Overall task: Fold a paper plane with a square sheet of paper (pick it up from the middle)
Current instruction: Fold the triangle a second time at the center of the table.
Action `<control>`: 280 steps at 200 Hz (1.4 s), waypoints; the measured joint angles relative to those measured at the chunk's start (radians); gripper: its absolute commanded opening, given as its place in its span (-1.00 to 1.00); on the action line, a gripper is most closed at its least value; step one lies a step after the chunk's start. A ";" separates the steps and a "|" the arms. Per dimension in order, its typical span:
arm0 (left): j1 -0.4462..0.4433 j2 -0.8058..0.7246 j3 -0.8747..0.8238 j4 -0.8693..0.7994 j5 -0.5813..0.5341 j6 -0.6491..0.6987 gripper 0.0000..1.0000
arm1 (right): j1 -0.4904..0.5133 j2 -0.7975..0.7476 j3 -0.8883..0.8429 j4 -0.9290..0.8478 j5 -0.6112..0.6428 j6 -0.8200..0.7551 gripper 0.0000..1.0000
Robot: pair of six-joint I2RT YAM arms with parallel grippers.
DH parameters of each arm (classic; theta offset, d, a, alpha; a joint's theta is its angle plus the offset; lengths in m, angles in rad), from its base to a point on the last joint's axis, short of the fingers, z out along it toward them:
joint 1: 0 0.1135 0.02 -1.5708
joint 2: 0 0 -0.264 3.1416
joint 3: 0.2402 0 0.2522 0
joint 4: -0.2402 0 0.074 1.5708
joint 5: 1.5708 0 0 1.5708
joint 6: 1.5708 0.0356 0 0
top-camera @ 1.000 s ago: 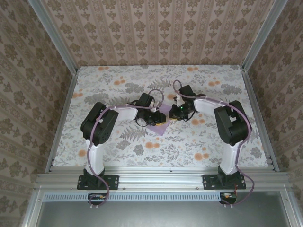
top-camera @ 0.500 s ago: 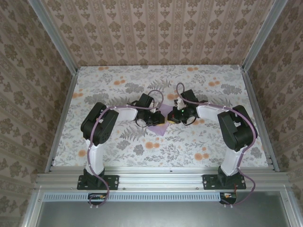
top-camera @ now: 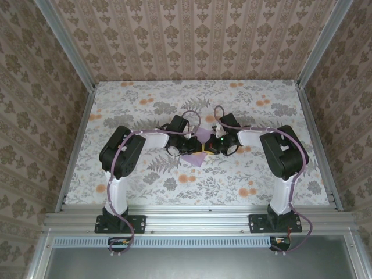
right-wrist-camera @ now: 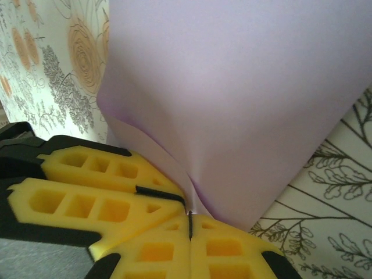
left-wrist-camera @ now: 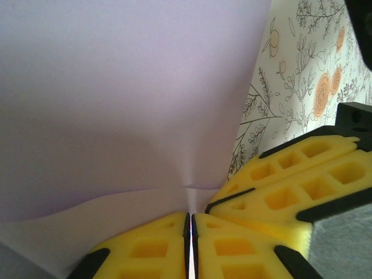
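Observation:
The pale lilac square sheet of paper is lifted and bent at the table's centre, pinched between both grippers. In the left wrist view the sheet rises from my left gripper, whose yellow jaws are shut on a fold in its middle. The right gripper's yellow fingers press in beside them. In the right wrist view the paper runs down into my right gripper, shut on it, with the left gripper's fingers touching from the left. From above, the left gripper and right gripper meet tip to tip.
The floral tabletop spreads around the arms, bounded by aluminium rails at the sides and wallpapered walls. Both arms' elbows bow outward, and lilac cables loop above the wrists.
The right arm swung in towards the left gripper until the fingertips met. The paper between them has bent upward. The left arm stayed still.

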 measured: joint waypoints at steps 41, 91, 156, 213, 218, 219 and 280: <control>0.000 0.000 0.000 0.000 0.011 0.000 -0.68 | 0.000 0.016 0.019 -0.028 0.019 -0.028 -0.93; 0.000 -0.003 0.000 -0.001 0.029 0.000 -0.63 | 0.002 0.023 0.039 -0.060 0.035 -0.068 -0.93; -0.014 -0.092 -0.039 -0.016 0.035 0.000 -0.63 | 0.003 0.025 0.043 -0.068 0.039 -0.091 -0.94; -0.051 -0.101 -0.108 -0.011 0.046 0.001 -0.63 | 0.003 0.030 0.053 -0.079 0.037 -0.094 -0.94; -0.053 -0.101 -0.109 -0.011 0.046 0.001 -0.64 | 0.003 0.030 0.053 -0.079 0.037 -0.095 -0.94; -0.053 -0.101 -0.109 -0.011 0.046 0.001 -0.64 | 0.003 0.030 0.053 -0.079 0.037 -0.094 -0.94; -0.068 -0.100 -0.109 -0.019 0.042 0.035 -0.64 | 0.003 0.032 0.057 -0.087 0.037 -0.095 -0.93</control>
